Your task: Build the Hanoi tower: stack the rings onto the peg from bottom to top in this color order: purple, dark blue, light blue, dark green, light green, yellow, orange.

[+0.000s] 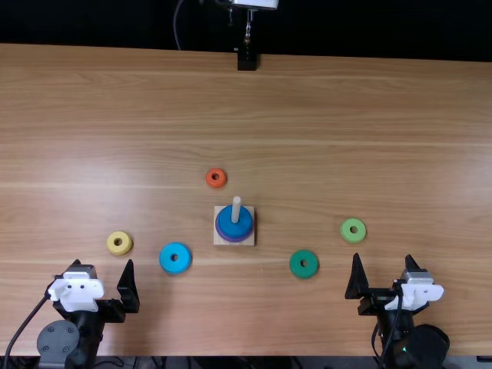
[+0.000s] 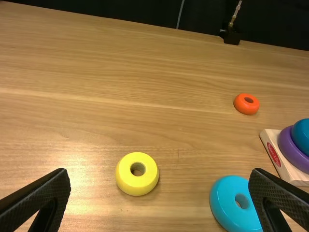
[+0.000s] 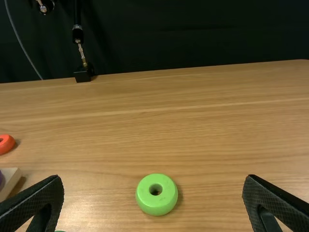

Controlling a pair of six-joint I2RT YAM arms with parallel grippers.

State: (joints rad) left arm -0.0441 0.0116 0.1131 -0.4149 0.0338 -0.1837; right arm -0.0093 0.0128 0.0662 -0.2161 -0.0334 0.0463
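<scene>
Wooden base, 1, on the table, its peg upright.
On the peg, 2 rings: purple ring below, dark blue ring resting on it.
Loose rings, 5, each lying flat: orange ring, just beyond the base; light blue ring, left of it; yellow ring, farther left; dark green ring, right of the base, on the near side; light green ring, farther right.
Left gripper, 1: spread wide, holding 0 items, near the yellow ring.
Right gripper, 1: likewise spread and unladen, near the light green ring.
</scene>
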